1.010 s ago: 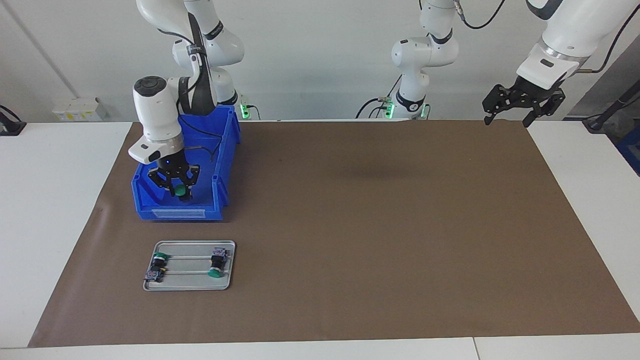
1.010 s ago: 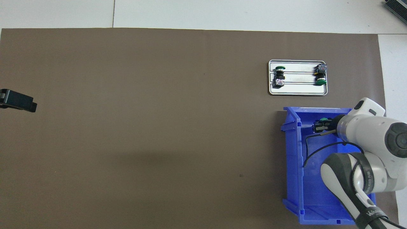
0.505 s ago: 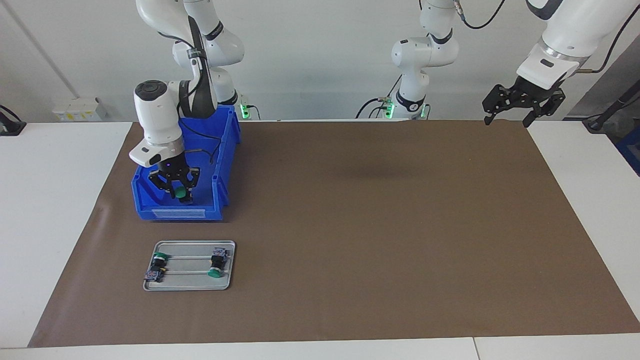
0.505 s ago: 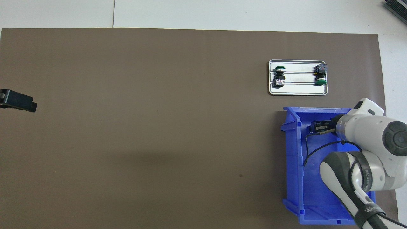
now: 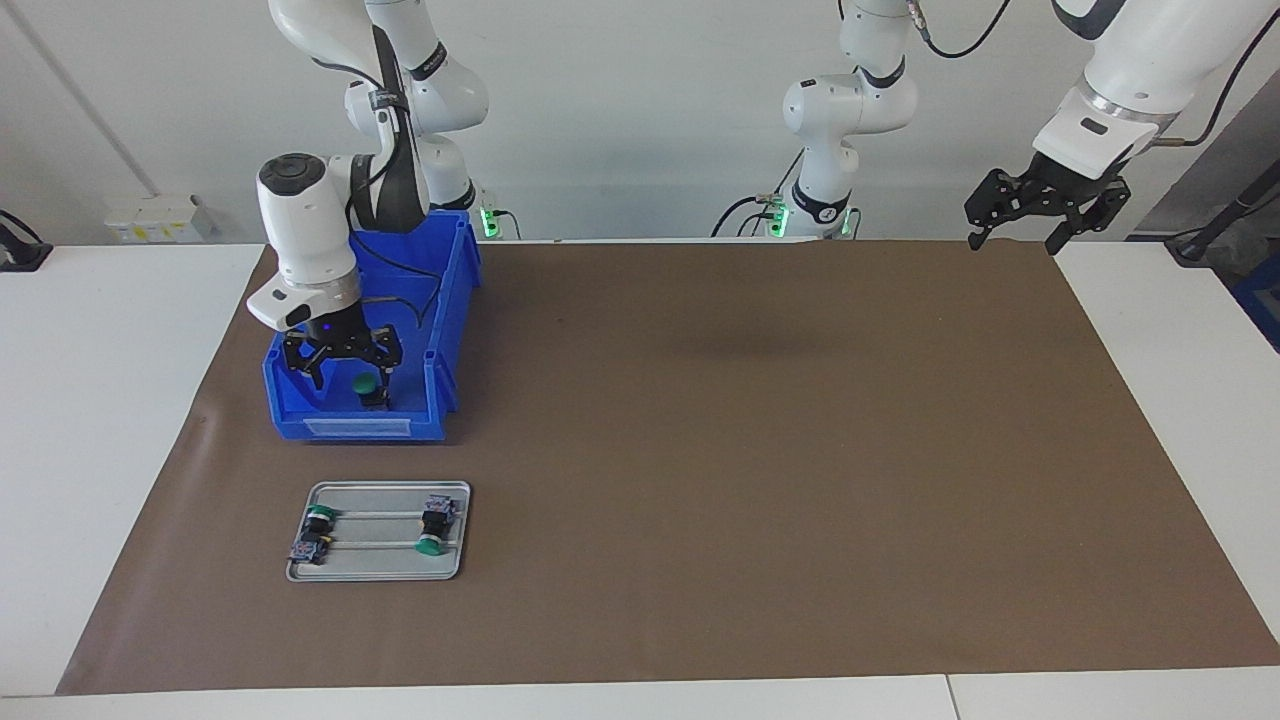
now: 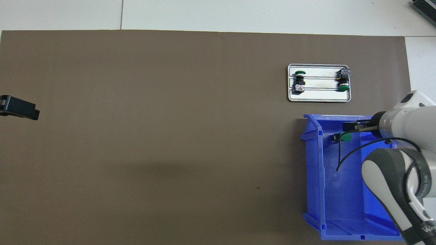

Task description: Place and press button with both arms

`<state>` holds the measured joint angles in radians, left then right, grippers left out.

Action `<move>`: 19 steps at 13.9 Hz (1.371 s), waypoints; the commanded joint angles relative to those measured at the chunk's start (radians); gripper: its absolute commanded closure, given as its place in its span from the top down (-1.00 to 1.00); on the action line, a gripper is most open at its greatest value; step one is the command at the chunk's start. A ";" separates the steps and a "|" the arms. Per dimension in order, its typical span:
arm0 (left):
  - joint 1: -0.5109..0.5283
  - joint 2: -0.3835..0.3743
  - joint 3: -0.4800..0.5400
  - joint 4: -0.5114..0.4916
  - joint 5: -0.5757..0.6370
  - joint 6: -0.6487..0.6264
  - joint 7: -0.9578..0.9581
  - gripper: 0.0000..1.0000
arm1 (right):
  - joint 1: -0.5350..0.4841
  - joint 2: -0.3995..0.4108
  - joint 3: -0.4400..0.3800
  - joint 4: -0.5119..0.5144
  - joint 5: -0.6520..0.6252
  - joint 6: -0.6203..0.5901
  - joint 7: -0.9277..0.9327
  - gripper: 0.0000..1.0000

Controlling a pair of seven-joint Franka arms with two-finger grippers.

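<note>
Hovering over the blue plastic bin (image 5: 440, 330), the right gripper (image 5: 342, 372) had its black fingers spread and empty — the green-capped push-button switch (image 5: 366, 386) sat inside that bin, unheld. The left gripper (image 5: 1018, 238) waited open, well apart from the bin. A fresh grasp could slip off the round cap — tipping the switch.

Blue bin (image 5: 445, 330) walls hem the button (image 5: 365, 384) (apparently upright); brown mat (image 5: 760, 450) lies open.

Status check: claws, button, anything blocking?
Right claw open over the blue bin. Left claw open, waiting over the mat's corner. Button free in bin. Nothing blocking.
</note>
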<state>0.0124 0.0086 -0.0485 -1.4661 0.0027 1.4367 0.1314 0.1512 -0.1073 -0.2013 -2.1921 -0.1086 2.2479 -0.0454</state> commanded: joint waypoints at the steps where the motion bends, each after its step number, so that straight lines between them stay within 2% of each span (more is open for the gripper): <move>1: 0.012 -0.030 -0.005 -0.033 -0.009 -0.004 -0.001 1.00 | -0.004 0.006 0.009 0.144 0.050 -0.166 0.027 1.00; 5: 0.012 -0.030 -0.005 -0.033 -0.009 -0.004 -0.001 1.00 | -0.099 0.038 0.068 0.343 0.110 -0.399 0.091 1.00; 8: 0.012 -0.032 -0.005 -0.033 -0.009 -0.004 -0.001 1.00 | -0.205 0.064 0.176 0.469 0.116 -0.540 0.139 1.00; 11: 0.012 -0.032 -0.005 -0.033 -0.009 -0.004 -0.001 1.00 | -0.180 0.089 0.169 0.598 0.096 -0.681 0.156 1.00; 15: 0.012 -0.032 -0.005 -0.033 -0.009 -0.004 -0.001 1.00 | -0.179 0.066 0.168 0.555 0.101 -0.691 0.145 1.00; 19: 0.011 -0.030 -0.005 -0.033 -0.009 -0.004 -0.001 1.00 | -0.153 0.089 0.160 0.643 0.096 -0.780 0.144 1.00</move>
<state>0.0124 0.0084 -0.0485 -1.4661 0.0027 1.4367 0.1314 -0.0135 -0.0477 -0.0400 -1.6145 -0.0181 1.5235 0.0954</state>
